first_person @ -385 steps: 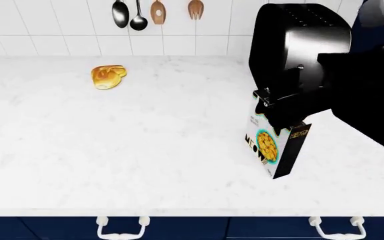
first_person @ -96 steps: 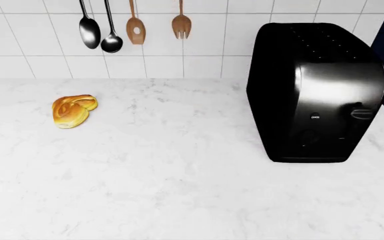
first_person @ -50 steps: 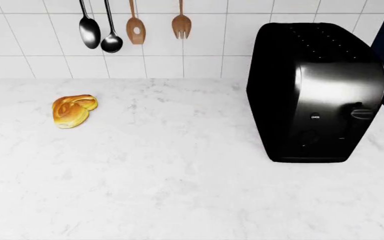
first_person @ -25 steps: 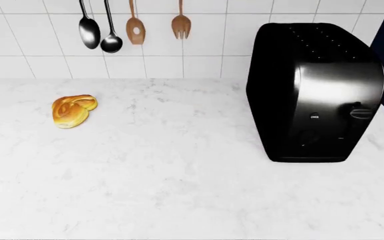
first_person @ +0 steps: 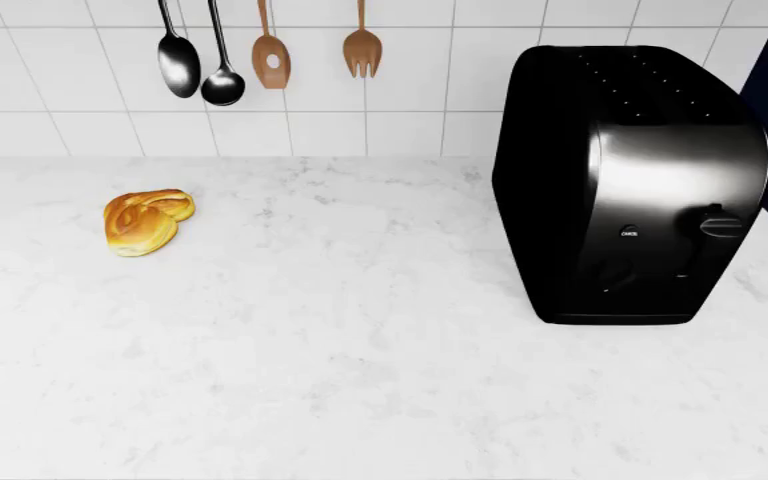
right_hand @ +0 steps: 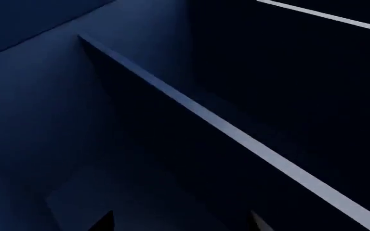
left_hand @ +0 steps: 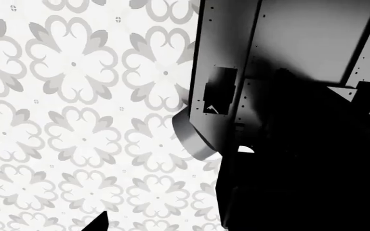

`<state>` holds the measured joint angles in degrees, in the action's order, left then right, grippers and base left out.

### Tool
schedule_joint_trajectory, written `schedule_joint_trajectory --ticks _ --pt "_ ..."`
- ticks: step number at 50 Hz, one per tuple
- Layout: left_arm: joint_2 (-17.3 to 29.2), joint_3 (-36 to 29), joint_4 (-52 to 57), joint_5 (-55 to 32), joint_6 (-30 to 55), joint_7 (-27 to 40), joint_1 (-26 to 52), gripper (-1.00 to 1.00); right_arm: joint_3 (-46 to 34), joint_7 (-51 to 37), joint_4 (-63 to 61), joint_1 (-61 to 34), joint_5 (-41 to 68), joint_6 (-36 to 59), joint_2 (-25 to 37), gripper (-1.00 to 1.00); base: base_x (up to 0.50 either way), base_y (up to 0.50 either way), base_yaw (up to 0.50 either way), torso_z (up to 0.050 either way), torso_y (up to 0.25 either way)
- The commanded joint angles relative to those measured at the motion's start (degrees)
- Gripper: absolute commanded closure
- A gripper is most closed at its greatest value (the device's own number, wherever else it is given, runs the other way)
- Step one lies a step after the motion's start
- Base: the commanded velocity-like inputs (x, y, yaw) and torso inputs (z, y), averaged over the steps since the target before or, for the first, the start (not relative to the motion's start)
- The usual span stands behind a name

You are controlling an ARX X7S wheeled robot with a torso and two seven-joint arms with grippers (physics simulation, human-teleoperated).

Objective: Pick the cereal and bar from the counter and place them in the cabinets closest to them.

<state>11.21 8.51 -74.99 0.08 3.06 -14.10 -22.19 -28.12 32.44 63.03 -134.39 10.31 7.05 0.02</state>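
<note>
Neither end effector shows clearly: the left wrist view has only dark robot parts over a patterned floor (left_hand: 75,120), and the right wrist view looks into a dark blue cabinet (right_hand: 56,96) with a pale shelf edge (right_hand: 236,139), so how far either is open cannot be told. On the counter (first_person: 331,360) in the head view sit a toaster (first_person: 631,180) and bread roll (first_person: 144,220), beneath hanging utensils (first_person: 224,50). The cereal and bar are not visible.
</note>
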Motion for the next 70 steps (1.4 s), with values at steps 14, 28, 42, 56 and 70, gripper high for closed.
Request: schedule_joint_trajectory --ticks 14,28,42,56,70 --pt "0.0 0.15 0.0 -0.18 -0.16 -0.81 -0.03 -1.0 -1.54 -2.04 1.26 -0.6 -2.61 -5.28 -0.01 -1.0 -0.05 0.32 0.0 0.0 0.0" --pt "0.0 -0.18 0.0 0.02 -0.59 -0.52 -0.07 -1.0 -3.72 -7.46 3.34 -0.6 -7.18 -7.09 0.0 -1.0 -0.18 0.5 0.0 0.0 0.0" --pt "0.02 -0.39 0.0 -0.1 -0.65 -0.47 -0.08 -1.0 -0.23 -7.98 3.36 -0.61 -12.29 -5.59 0.0 -1.0 -0.47 0.38 0.0 0.0 0.0" --pt "0.01 -0.35 0.0 -0.12 -0.8 -0.51 -0.1 -1.0 9.1 -15.43 10.68 -0.6 -23.51 -8.35 0.08 -1.0 -0.45 -0.09 0.0 0.001 0.0" --pt "0.05 -1.16 0.0 0.05 -1.08 -0.13 -0.13 -1.0 14.05 -16.6 -32.07 23.67 -17.68 24.8 3.49 -1.0 -0.24 -0.07 0.0 0.0 0.0"
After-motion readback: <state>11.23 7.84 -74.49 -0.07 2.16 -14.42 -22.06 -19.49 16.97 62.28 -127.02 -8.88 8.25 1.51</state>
